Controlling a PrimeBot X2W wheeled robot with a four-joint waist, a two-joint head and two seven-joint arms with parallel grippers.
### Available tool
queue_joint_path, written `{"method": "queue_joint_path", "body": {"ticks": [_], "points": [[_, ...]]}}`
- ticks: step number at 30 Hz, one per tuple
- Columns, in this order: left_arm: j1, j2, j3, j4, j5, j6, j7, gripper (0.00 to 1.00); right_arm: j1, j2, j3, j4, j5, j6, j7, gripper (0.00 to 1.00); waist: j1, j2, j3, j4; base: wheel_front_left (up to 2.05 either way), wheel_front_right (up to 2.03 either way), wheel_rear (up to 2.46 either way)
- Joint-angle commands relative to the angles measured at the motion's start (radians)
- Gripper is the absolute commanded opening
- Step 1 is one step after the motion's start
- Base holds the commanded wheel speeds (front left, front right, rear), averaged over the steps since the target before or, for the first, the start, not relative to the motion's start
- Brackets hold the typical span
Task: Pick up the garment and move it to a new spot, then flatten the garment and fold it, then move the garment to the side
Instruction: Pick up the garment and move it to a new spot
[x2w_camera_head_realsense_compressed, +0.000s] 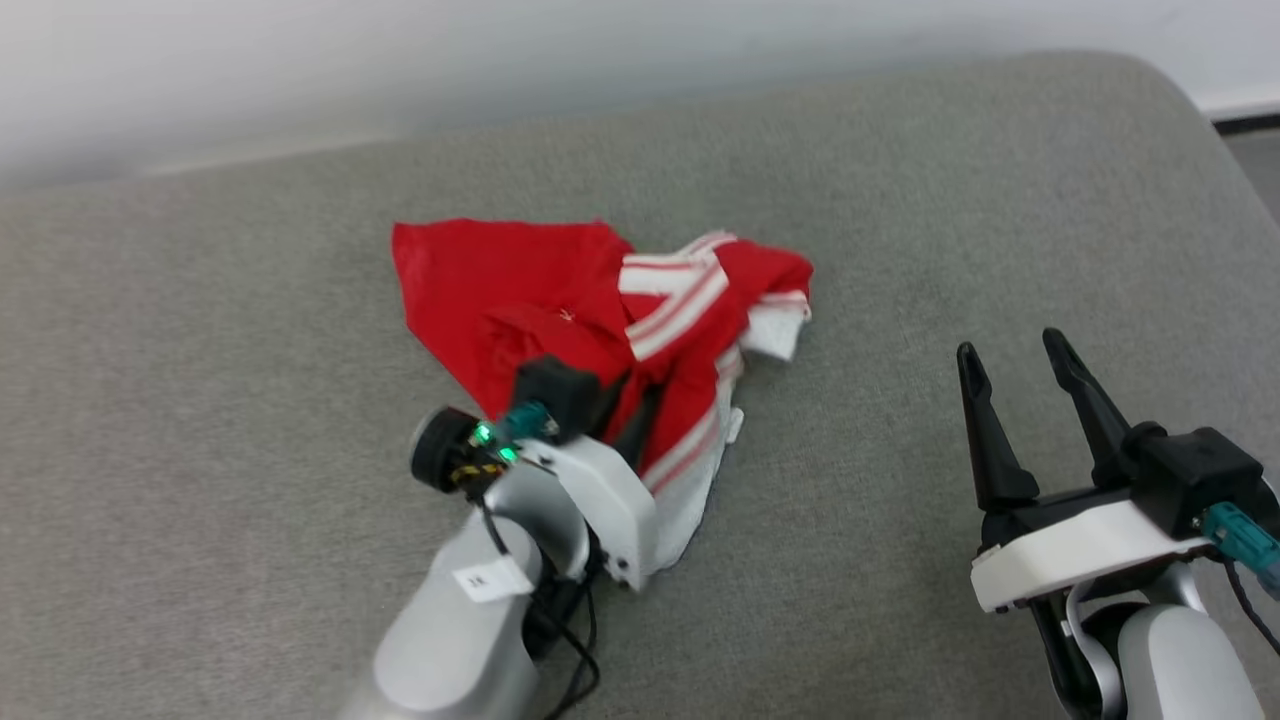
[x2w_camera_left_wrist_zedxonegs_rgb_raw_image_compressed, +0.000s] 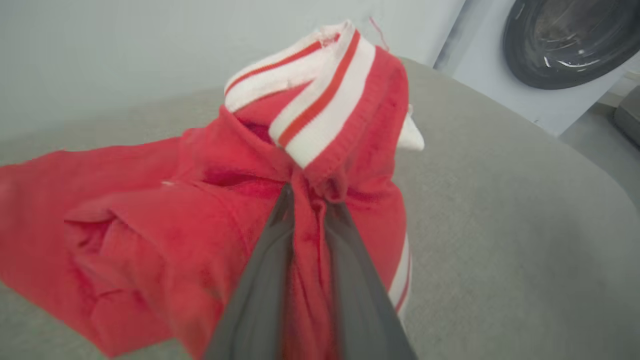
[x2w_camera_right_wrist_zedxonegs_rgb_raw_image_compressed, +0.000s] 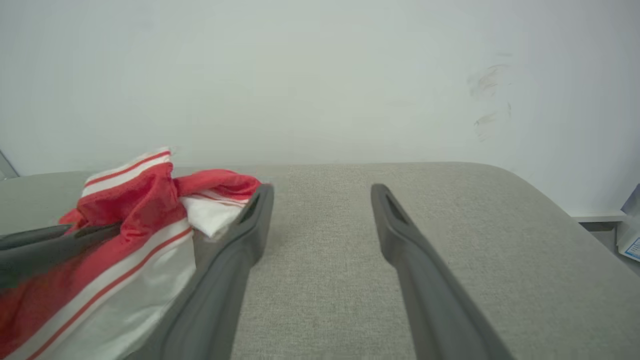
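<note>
The garment (x2w_camera_head_realsense_compressed: 560, 290), a red T-shirt with white sleeves and striped trim, is bunched up, held partly lifted off the grey cushioned surface (x2w_camera_head_realsense_compressed: 900, 200). My left gripper (x2w_camera_head_realsense_compressed: 625, 400) reaches into its middle and is shut on a pinch of red fabric; in the left wrist view the two dark fingers (x2w_camera_left_wrist_zedxonegs_rgb_raw_image_compressed: 260, 280) clamp a fold of the garment (x2w_camera_left_wrist_zedxonegs_rgb_raw_image_compressed: 165, 220) just below the striped trim. My right gripper (x2w_camera_head_realsense_compressed: 1015, 350) stands open to the right of the garment, apart from it, nothing between its fingers (x2w_camera_right_wrist_zedxonegs_rgb_raw_image_compressed: 235, 245). In the right wrist view the garment (x2w_camera_right_wrist_zedxonegs_rgb_raw_image_compressed: 130, 210) sits to the left.
The grey surface's far edge meets a pale wall (x2w_camera_head_realsense_compressed: 400, 60). Its right corner rounds off near a strip of floor (x2w_camera_head_realsense_compressed: 1255, 160). A washing machine's round door (x2w_camera_left_wrist_zedxonegs_rgb_raw_image_compressed: 570, 40) stands beyond the surface in the left wrist view.
</note>
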Motion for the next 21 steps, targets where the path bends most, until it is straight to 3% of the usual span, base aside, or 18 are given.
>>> {"method": "queue_joint_path", "body": {"ticks": [1,6,7,8,9,15,21], "points": [[0.026,0.0,-0.045,0.021,0.007,-0.004,0.007,0.0,-0.023,0.001,0.003,0.002,0.009,0.0,-0.014,1.0,0.0001,0.0,0.074,-0.038,0.0,0.0,0.0],[0.061,-0.001,-0.139,0.054,0.009,-0.007,0.008,0.0,-0.046,0.001,0.0,0.018,0.009,0.0,-0.031,1.0,0.0001,0.0,0.109,-0.038,0.0,0.0,0.0],[0.066,-0.001,-0.152,0.056,0.008,-0.007,0.001,0.17,-0.049,0.001,-0.002,0.021,0.009,0.0,-0.034,1.0,0.0001,0.0,0.11,-0.034,0.0,0.0,0.0],[0.066,-0.002,-0.165,0.056,0.008,-0.008,-0.007,0.62,-0.052,0.001,-0.004,0.025,0.008,0.0,-0.037,1.0,0.0001,0.0,0.108,-0.028,0.0,0.0,0.0],[0.065,-0.002,-0.176,0.053,0.011,-0.008,-0.019,1.0,-0.054,0.001,-0.005,0.029,0.007,0.0,-0.038,1.0,0.0001,0.0,0.102,-0.022,0.0,0.0,0.0],[0.067,-0.002,-0.186,0.009,-0.001,0.001,-0.116,1.0,-0.037,0.001,-0.008,0.058,-0.005,0.0,-0.037,1.0,0.0001,0.0,0.023,0.021,0.0,0.0,0.0],[0.096,-0.002,-0.154,-0.047,-0.026,0.047,-0.173,1.0,-0.001,0.001,-0.01,0.068,-0.01,0.0,-0.019,1.0,0.0001,0.0,-0.068,0.059,0.0,0.0,0.0]]}}
